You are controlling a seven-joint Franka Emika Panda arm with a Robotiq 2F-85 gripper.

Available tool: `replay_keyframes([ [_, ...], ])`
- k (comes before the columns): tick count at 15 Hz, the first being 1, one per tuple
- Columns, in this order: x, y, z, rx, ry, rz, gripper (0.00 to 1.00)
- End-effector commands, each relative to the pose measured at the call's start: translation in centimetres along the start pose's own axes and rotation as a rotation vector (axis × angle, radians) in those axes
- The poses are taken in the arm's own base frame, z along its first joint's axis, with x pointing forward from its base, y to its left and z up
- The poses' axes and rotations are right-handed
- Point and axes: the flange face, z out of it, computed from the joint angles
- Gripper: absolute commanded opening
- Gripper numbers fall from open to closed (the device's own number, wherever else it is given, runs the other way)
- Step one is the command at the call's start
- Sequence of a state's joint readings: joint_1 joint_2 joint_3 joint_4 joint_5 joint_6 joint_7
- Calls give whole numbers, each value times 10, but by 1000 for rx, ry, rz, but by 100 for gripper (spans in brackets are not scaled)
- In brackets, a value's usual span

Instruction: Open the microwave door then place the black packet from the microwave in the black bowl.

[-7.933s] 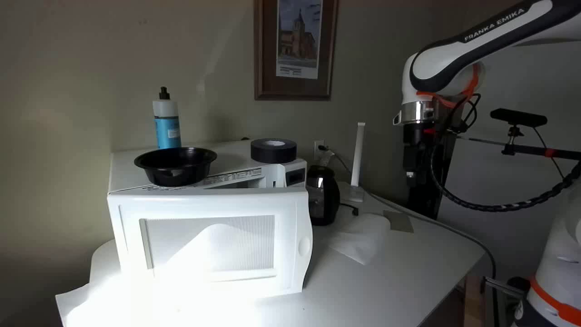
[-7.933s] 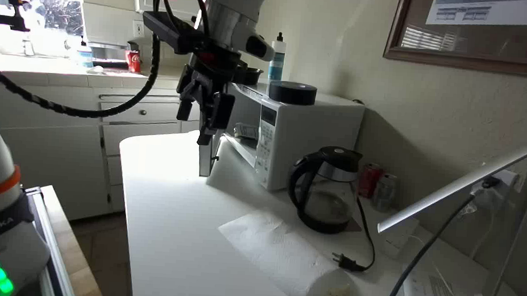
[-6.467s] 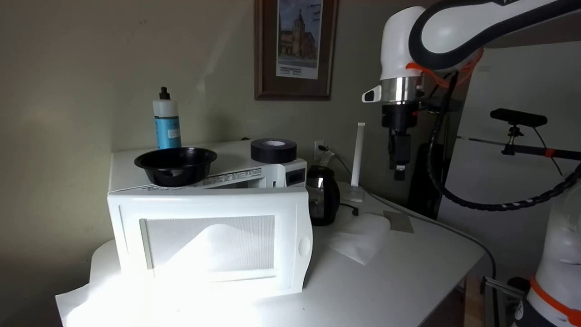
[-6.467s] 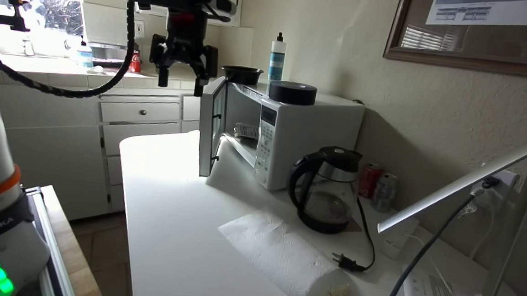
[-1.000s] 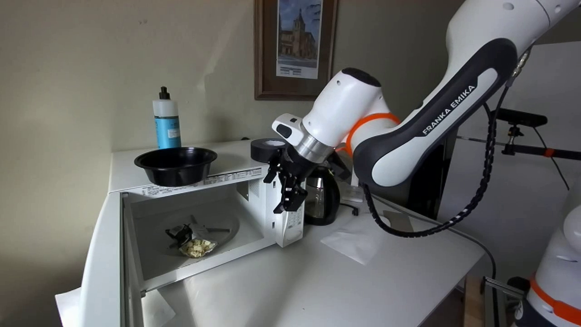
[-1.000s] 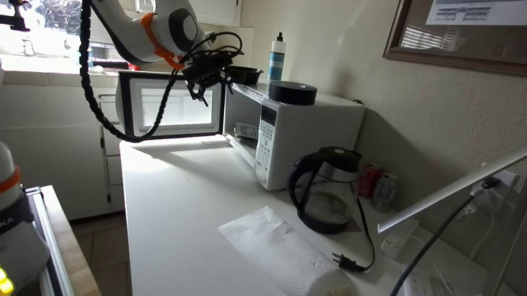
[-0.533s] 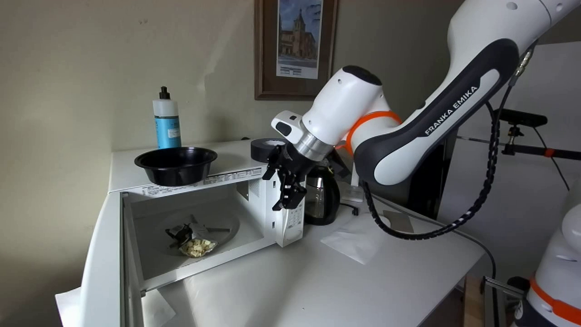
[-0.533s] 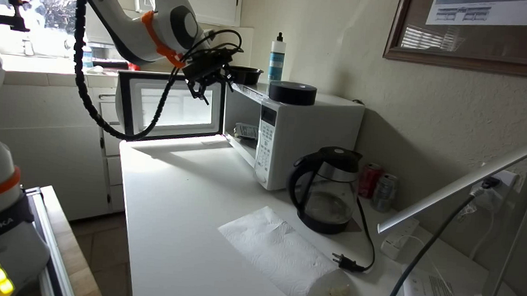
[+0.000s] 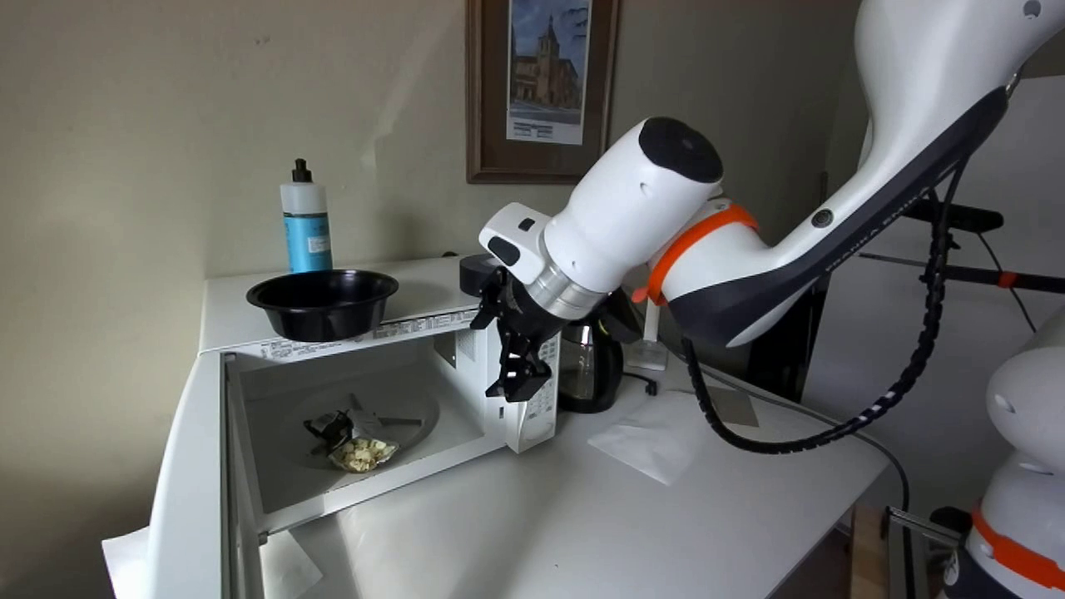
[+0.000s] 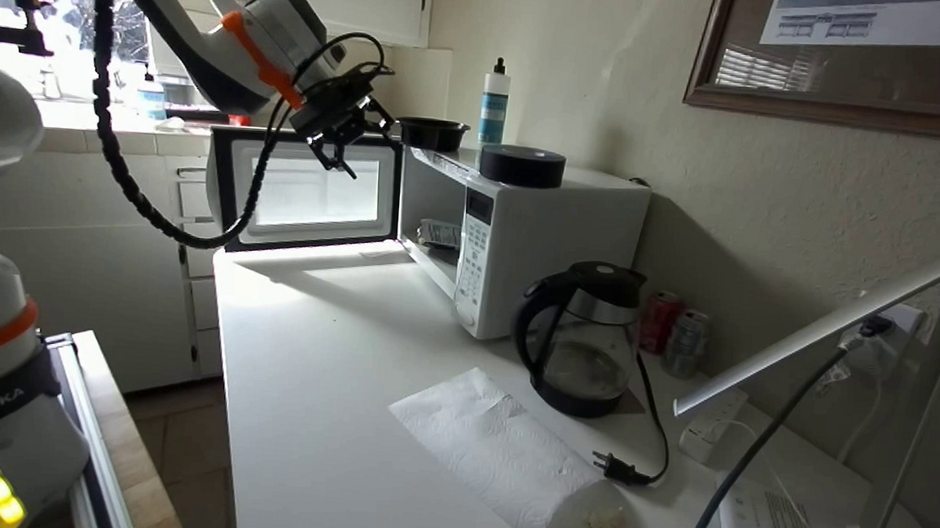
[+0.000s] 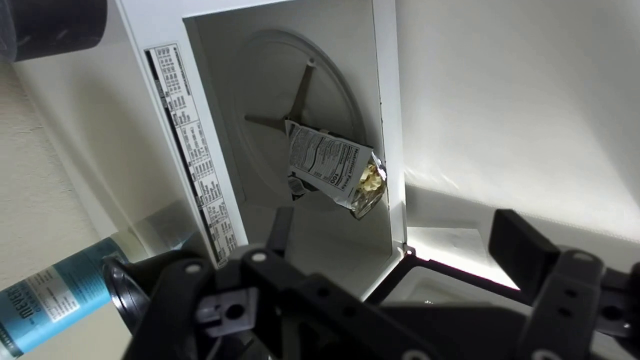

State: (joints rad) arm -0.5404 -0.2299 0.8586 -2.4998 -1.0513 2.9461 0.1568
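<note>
The white microwave (image 9: pixel 428 287) stands with its door (image 9: pixel 185 474) swung wide open; the door also shows in an exterior view (image 10: pixel 311 197). The black and silver packet (image 9: pixel 331 428), torn open with popcorn showing, lies inside on the cavity floor; its printed label faces up in the wrist view (image 11: pixel 327 160). The black bowl (image 9: pixel 323 312) sits on top of the microwave near its front edge, partly hidden in the wrist view (image 11: pixel 122 290). My gripper (image 9: pixel 491 359) is open and empty in front of the microwave opening, tilted toward it; its fingers are wide apart in the wrist view (image 11: pixel 392 225).
A black tape roll (image 10: pixel 522 167) and a blue soap bottle (image 9: pixel 307 229) stand on the microwave. A kettle (image 10: pixel 579 344), its cord, a paper towel (image 10: pixel 491 453), two cans (image 10: pixel 661 321) and a lamp (image 10: pixel 833 327) are on the white table.
Since the oldest frames the door has swung from partly open to wide open and the arm has come to the opening. In the last half second the gripper has shifted slightly away and tilted.
</note>
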Motion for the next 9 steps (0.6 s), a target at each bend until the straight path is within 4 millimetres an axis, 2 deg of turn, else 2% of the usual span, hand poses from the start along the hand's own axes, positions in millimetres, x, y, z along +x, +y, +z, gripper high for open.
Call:
replay_keyframes([
  [1, 20, -14, 4, -122, -43, -26, 100],
  [5, 36, -33, 21, -275, -69, -91, 100],
  [7, 29, -47, 32, -319, -111, -126, 100],
  [8, 30, -42, 23, -312, -113, -123, 100],
  [9, 30, -46, 25, -311, -118, -120, 100],
])
